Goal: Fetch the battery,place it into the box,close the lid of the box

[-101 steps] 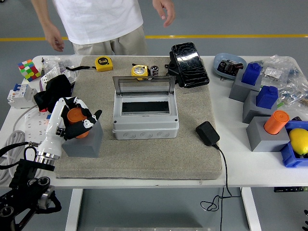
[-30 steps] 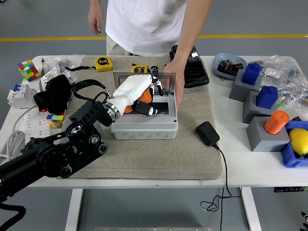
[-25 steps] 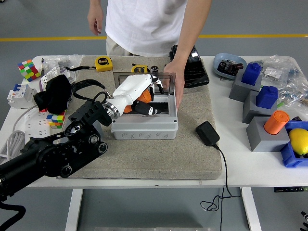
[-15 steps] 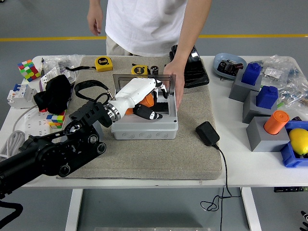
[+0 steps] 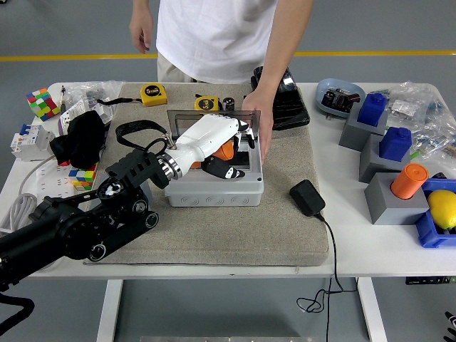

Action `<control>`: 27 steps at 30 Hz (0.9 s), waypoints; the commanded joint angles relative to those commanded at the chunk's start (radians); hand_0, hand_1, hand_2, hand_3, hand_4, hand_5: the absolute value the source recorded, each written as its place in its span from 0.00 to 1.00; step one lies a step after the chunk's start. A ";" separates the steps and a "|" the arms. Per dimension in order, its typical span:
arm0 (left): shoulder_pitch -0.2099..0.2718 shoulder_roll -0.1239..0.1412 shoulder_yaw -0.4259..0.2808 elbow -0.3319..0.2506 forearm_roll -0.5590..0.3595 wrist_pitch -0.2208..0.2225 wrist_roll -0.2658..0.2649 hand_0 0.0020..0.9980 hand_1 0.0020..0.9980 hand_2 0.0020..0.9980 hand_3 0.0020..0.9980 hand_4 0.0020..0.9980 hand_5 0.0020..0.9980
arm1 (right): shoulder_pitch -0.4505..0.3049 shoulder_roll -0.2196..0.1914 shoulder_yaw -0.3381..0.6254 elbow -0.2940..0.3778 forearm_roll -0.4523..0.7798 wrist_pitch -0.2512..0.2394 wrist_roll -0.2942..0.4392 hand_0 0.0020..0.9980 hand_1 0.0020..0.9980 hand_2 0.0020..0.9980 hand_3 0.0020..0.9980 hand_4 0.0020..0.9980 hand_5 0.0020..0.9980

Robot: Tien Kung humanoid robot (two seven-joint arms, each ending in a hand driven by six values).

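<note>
The box point(image 5: 214, 187) sits at the middle of the mat point(image 5: 285, 228), which lies on the table point(image 5: 385, 249). The left hand point(image 5: 214, 142) reaches in from the left over the box's opening, with the battery point(image 5: 224, 150) under it. A person's hand point(image 5: 258, 128) rests at the box's right rear corner, by the raised lid point(image 5: 246, 114). Behind the box lie two tape measures point(image 5: 154, 93). Right of the box lies a power adapter point(image 5: 307, 197). At the table's far left sits a puzzle cube point(image 5: 41, 103); at its right stand blocks point(image 5: 390, 198).

Orange battery point(image 5: 224, 150), grey box point(image 5: 214, 187), white left hand point(image 5: 214, 139)
</note>
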 joint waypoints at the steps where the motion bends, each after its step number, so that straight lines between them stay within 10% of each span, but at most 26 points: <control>1: 0.000 -0.001 0.000 0.006 -0.003 0.000 0.002 0.16 0.17 0.28 0.46 1.00 0.04 | -0.001 0.000 -0.001 0.000 0.000 0.000 0.000 0.63 0.65 0.64 0.54 0.96 0.42; 14: -0.012 -0.009 -0.025 0.056 -0.026 -0.006 0.035 0.17 0.19 0.28 0.46 1.00 0.10 | -0.002 0.000 -0.001 0.004 -0.006 -0.004 0.002 0.63 0.65 0.64 0.54 0.96 0.42; 15: -0.011 -0.010 -0.028 0.057 -0.028 -0.004 0.032 0.23 0.32 0.36 0.49 1.00 0.17 | -0.002 0.000 0.001 0.004 -0.007 -0.004 0.003 0.63 0.65 0.64 0.54 0.96 0.42; 20: -0.008 -0.010 -0.036 0.053 -0.035 0.002 0.006 0.23 0.32 0.36 0.49 1.00 0.17 | -0.003 0.001 0.001 0.003 -0.008 -0.002 0.003 0.63 0.65 0.64 0.54 0.96 0.42; 21: -0.007 -0.011 -0.038 0.052 -0.034 0.002 0.001 0.46 0.57 0.56 0.57 1.00 0.38 | -0.003 0.001 0.002 0.004 -0.008 -0.003 0.003 0.63 0.65 0.64 0.54 0.96 0.42; 27: -0.002 -0.012 -0.039 0.054 -0.035 -0.007 -0.005 0.52 0.61 0.61 0.63 1.00 0.44 | -0.004 0.001 0.004 0.004 -0.010 -0.004 0.003 0.63 0.65 0.64 0.54 0.96 0.42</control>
